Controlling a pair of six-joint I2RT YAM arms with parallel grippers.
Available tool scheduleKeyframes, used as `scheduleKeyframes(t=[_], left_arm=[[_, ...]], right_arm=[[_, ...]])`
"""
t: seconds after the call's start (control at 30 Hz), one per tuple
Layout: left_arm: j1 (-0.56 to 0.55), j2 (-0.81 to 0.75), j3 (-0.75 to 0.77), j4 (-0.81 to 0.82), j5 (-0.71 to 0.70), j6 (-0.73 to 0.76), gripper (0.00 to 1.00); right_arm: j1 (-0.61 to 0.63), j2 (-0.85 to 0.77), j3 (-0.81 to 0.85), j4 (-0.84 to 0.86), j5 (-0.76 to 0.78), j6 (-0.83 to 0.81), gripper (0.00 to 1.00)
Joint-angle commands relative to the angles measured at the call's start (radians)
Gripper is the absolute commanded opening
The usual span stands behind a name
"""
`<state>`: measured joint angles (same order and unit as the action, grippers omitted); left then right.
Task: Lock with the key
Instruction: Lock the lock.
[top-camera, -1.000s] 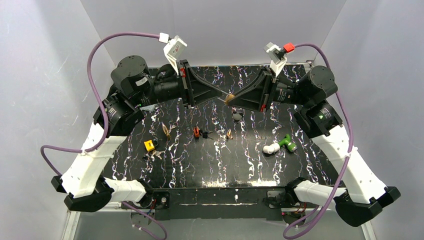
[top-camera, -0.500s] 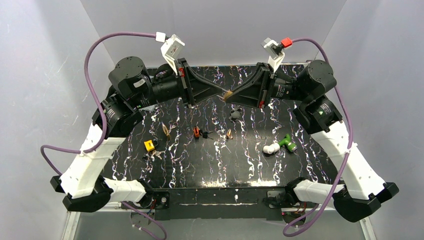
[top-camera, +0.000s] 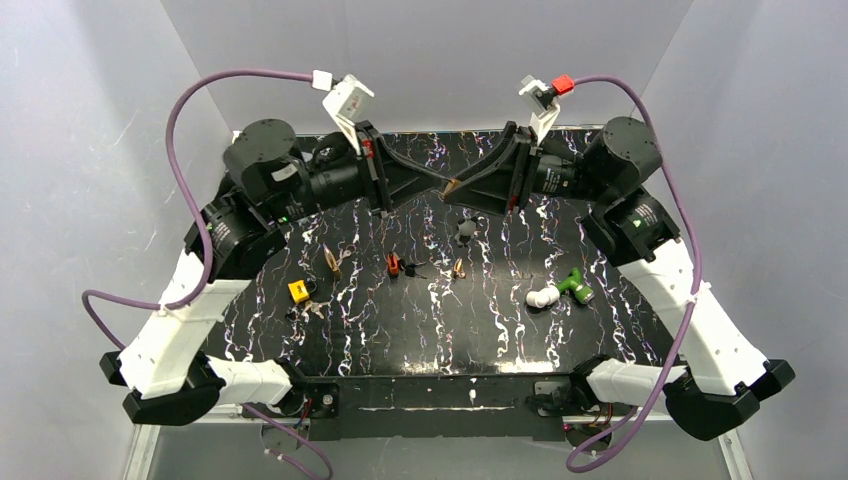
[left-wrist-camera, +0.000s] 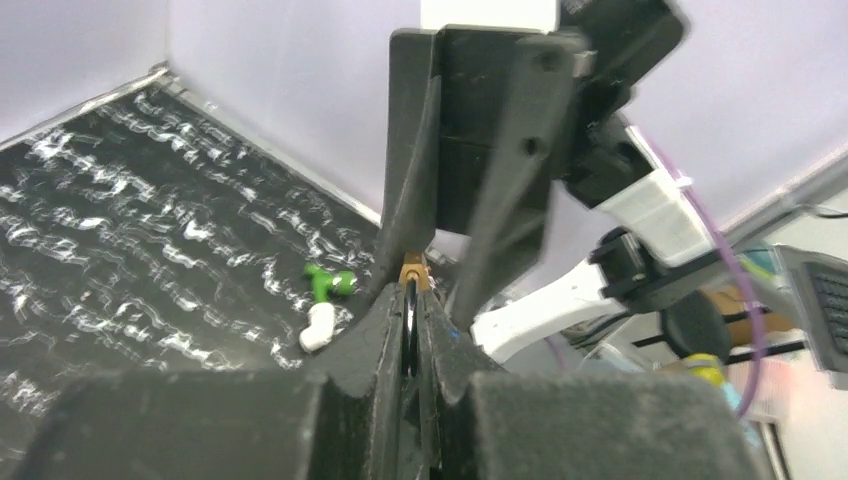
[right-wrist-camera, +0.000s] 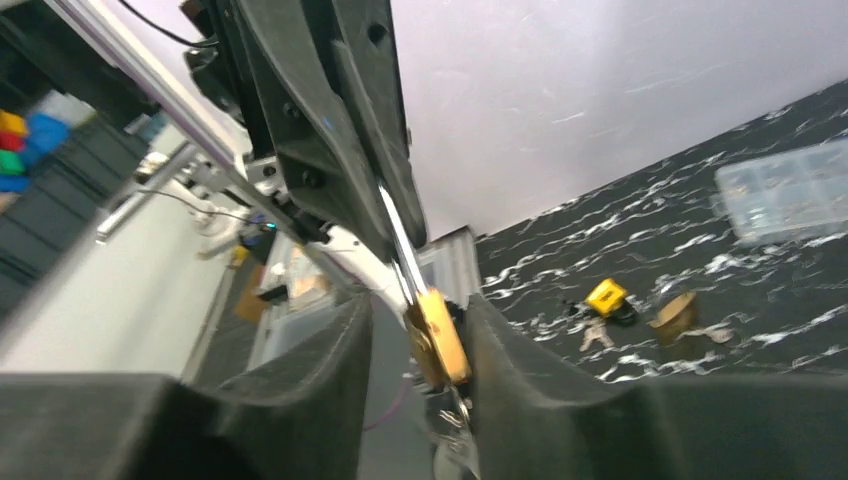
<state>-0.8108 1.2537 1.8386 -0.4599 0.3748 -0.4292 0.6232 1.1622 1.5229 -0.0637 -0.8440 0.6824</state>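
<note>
Both grippers meet in mid-air over the back of the table. My right gripper (top-camera: 462, 188) is opening around a brass padlock (top-camera: 452, 186), which shows between its fingers in the right wrist view (right-wrist-camera: 441, 338). My left gripper (top-camera: 437, 182) is shut on the padlock's silver shackle (right-wrist-camera: 398, 240). The shackle runs into the padlock's body. In the left wrist view the shackle (left-wrist-camera: 411, 312) is a thin edge pinched between the closed jaws of the left gripper (left-wrist-camera: 411, 296), with the padlock's brass end (left-wrist-camera: 412, 270) just beyond. The keyhole itself is hidden.
On the black marbled table (top-camera: 430, 330) lie a yellow padlock (top-camera: 298, 291), a brown piece (top-camera: 331, 260), a red-orange piece (top-camera: 393, 264), a small brass piece (top-camera: 458, 268), a dark lump (top-camera: 466, 230) and a green-and-white toy (top-camera: 560, 290). A clear plastic box (right-wrist-camera: 785, 200) lies on the table.
Both grippers, still joined at the padlock, have shifted slightly back and left. The things on the table have not moved.
</note>
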Motion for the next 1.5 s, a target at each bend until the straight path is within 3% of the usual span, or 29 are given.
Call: scheduleKeyframes(t=[0.0,0.1,0.33,0.83,1.3,1.47], left_arm=[[-0.025,0.07,-0.016,-0.193,-0.173,0.041,0.0],[0.011,0.052,-0.01,-0.2,-0.174,0.037,0.0],[0.091,0.033,-0.013,-0.179,-0.056,0.013,0.0],[0.149,0.066,0.016,-0.158,0.038,-0.071,0.0],[0.163,0.082,0.02,-0.138,0.073,-0.101,0.0],[0.165,0.088,0.024,-0.135,0.083,-0.106,0.0]], right_arm=[[0.049,-0.038,-0.01,0.036,0.117,-0.096,0.6],[0.019,-0.097,-0.086,-0.004,0.159,-0.124,0.71],[-0.095,-0.194,-0.234,0.007,0.121,-0.117,0.72],[-0.119,-0.13,-0.268,0.008,0.108,-0.156,0.58],[0.014,-0.084,-0.204,-0.129,0.302,-0.348,0.52],[0.04,-0.069,-0.193,-0.156,0.364,-0.378,0.45]])
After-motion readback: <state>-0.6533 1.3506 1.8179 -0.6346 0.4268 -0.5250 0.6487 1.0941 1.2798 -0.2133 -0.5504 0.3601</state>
